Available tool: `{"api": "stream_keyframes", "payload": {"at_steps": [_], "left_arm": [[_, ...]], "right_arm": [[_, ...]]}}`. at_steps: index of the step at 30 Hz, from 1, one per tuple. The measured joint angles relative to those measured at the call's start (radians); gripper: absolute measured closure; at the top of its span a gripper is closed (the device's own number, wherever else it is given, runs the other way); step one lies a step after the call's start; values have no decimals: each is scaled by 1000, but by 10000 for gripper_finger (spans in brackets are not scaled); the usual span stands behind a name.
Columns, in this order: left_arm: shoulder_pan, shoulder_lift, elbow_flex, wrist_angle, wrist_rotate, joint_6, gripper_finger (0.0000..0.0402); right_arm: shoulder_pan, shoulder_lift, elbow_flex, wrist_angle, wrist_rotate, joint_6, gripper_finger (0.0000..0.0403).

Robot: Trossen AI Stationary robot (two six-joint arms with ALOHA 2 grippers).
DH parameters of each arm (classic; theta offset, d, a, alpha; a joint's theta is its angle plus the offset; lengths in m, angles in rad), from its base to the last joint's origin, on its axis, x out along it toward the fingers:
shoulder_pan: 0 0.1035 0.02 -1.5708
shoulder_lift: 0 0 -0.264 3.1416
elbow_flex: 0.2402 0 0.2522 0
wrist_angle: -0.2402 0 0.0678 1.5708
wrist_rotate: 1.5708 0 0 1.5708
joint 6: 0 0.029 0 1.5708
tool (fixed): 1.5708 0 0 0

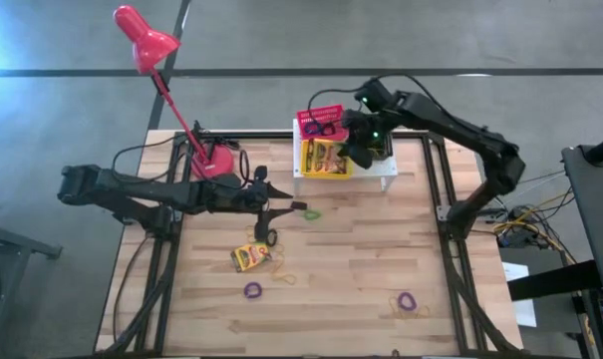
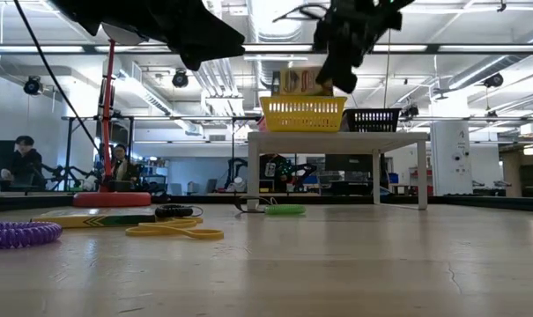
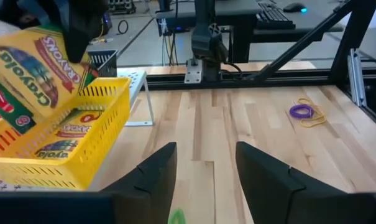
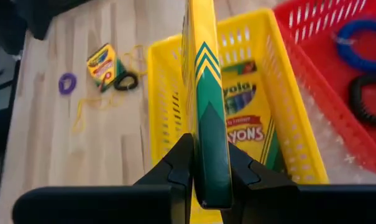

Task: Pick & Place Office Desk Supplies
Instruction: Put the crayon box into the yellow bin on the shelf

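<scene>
The right hand (image 4: 207, 180) is clamped edge-on around a flat yellow-and-green crayon box (image 4: 206, 93), held upright just above the yellow mesh basket (image 4: 160, 99). That basket already has another crayon box (image 4: 250, 118) lying flat inside it, and it sits on the white perforated shelf (image 1: 386, 172) at the far side of the tabletop (image 1: 361, 269). Just beside it on the shelf is the pink-red mesh basket (image 4: 312, 56), with a blue elastic loop (image 4: 360, 45) and a black elastic loop (image 4: 368, 99) in it. A black mesh basket (image 2: 373, 120) also stands on the shelf, seen in the low view.

The left hand (image 1: 281, 221) hovers over the middle of the tabletop with its fingers partly open and nothing between them; a small green loop (image 1: 312, 213) lies just beyond its tips. Nearer the front edge lie a third crayon box (image 1: 249, 257), with a black loop (image 4: 127, 81) touching it and thin yellow loops (image 1: 281, 271) beside it. A purple loop (image 1: 252, 290) lies near them, and another purple loop (image 1: 408, 300) lies well apart to the right. The red desk lamp (image 1: 147, 40) stands at the left rear corner.
</scene>
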Motion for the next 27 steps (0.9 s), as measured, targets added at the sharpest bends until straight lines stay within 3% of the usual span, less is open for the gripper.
{"api": "stream_keyframes", "payload": {"at_steps": [5, 18, 27], "left_arm": [[0, 0, 0, 0, 0, -3, 238], [0, 1, 0, 3, 0, -4, 238], [0, 1, 0, 3, 0, -4, 238]], "right_arm": [[-34, 81, 28, -83, -25, -35, 365], [-34, 108, 31, -73, -32, -47, 362], [-34, 114, 29, -52, -81, -23, 295]]}}
